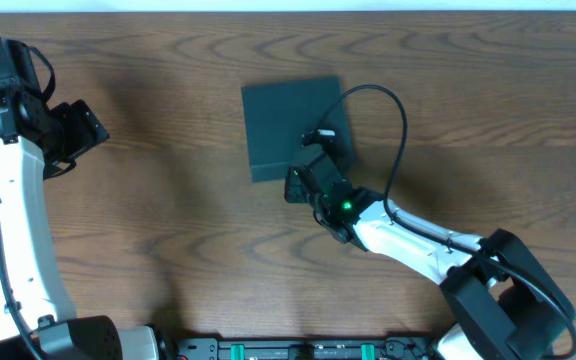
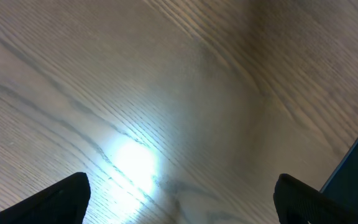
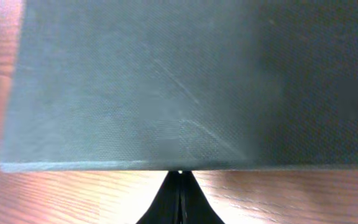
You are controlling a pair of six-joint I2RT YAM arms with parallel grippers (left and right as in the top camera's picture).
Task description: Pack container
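The container (image 1: pixel 288 120) is a dark teal square box lying flat mid-table with its lid down. In the right wrist view the container (image 3: pixel 185 81) fills the upper frame. My right gripper (image 3: pixel 180 177) is shut with nothing between its fingers, and its tips touch the box's near edge. From overhead, the right gripper (image 1: pixel 303 172) sits at the box's front edge, right of its middle. My left gripper (image 1: pixel 86 128) hangs far left, well apart from the box. In its own view the left gripper (image 2: pixel 182 193) is open over bare wood.
The brown wooden table (image 1: pixel 168 230) carries nothing else in view. A black cable (image 1: pixel 393 110) loops from the right arm over the box's right side. A dark edge (image 2: pixel 356 168) shows at the right of the left wrist view; what it is I cannot tell.
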